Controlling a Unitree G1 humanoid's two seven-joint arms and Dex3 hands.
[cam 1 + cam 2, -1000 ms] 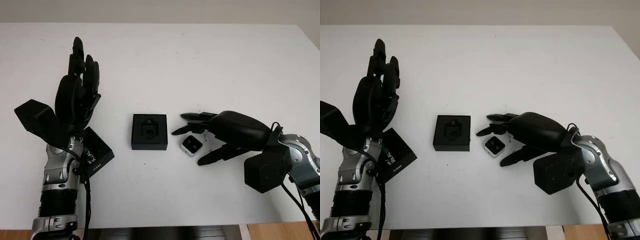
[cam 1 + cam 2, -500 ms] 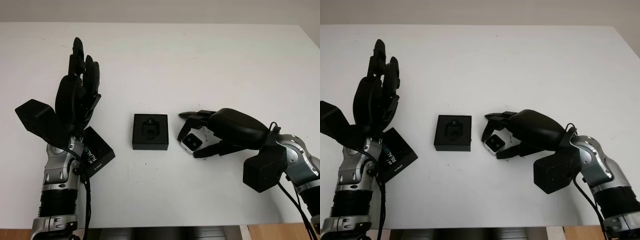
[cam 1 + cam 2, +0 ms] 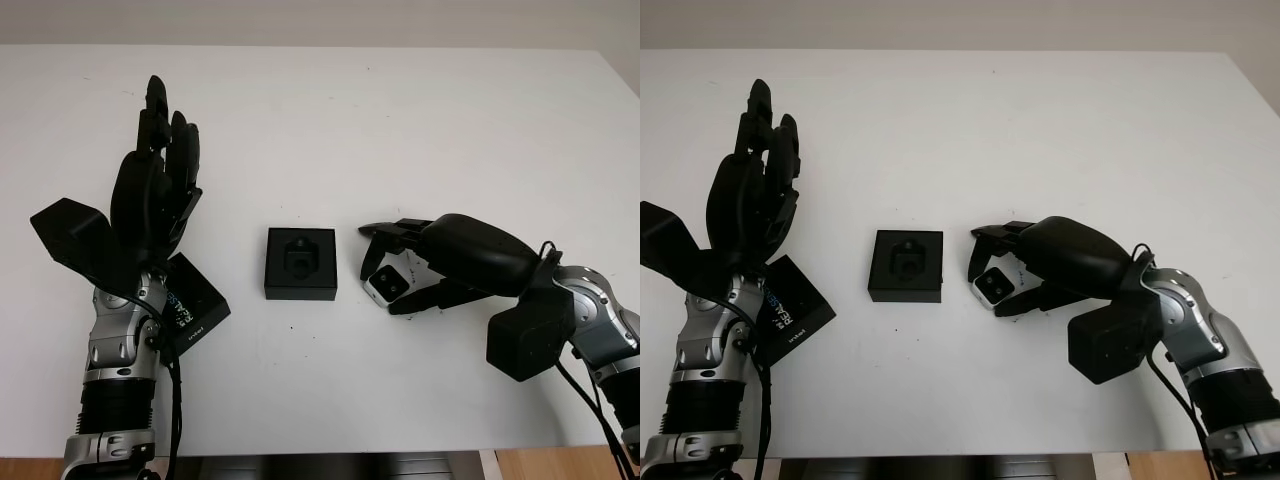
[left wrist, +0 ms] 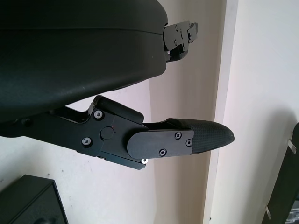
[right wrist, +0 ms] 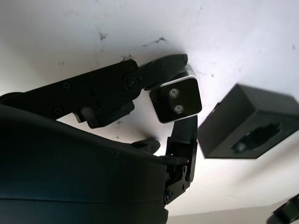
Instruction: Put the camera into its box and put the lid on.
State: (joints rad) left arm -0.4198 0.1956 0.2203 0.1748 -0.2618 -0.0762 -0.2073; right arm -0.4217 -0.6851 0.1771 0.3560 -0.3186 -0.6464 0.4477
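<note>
The small silver camera (image 3: 388,285) with a black two-lens face sits just right of the open black box (image 3: 300,263), which has a shaped foam recess and stands at the table's middle. My right hand (image 3: 392,280) is shut on the camera, fingers on one side and thumb on the other; the right wrist view shows the camera (image 5: 177,99) pinched between fingertips beside the box (image 5: 247,123). The black lid (image 3: 190,310) with white lettering lies at the left, partly behind my left forearm. My left hand (image 3: 155,180) is open, raised upright above the lid.
The white table (image 3: 400,130) stretches wide behind and around the box. Its front edge runs along the bottom of the head views, its right edge at the far right.
My right hand closed its fingers and thumb around the camera and tilted it up a little. The left hand, box and lid stayed put.
</note>
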